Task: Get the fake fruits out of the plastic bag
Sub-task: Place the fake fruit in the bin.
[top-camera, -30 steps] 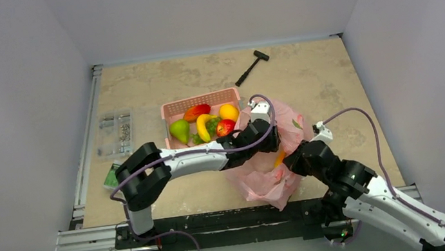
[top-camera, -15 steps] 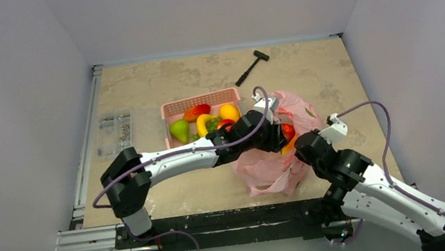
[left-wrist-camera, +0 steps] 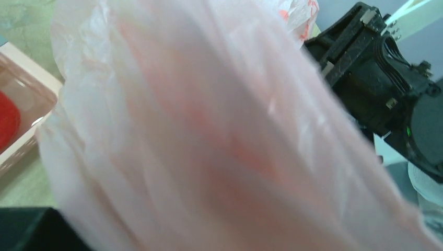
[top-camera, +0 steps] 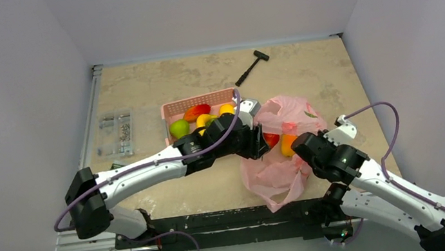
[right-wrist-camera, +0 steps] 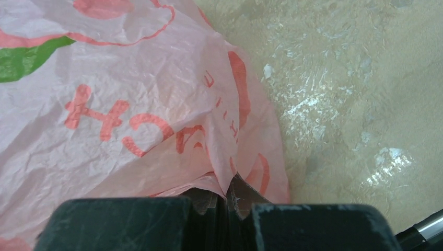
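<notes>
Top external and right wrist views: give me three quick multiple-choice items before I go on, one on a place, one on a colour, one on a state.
1. Relative to the pink basket, the black hammer lies: A. inside it; B. nearer the arms; C. farther from the arms.
2. The lettering on the plastic bag is: A. red; B. blue; C. black.
3. The right gripper has its jaws: A. wide open; B. shut on the plastic bag; C. shut on the hammer.
Key: C, it lies past the basket's far rim; A, red letters fill the right wrist view; B, bag film is pinched between them.
</notes>
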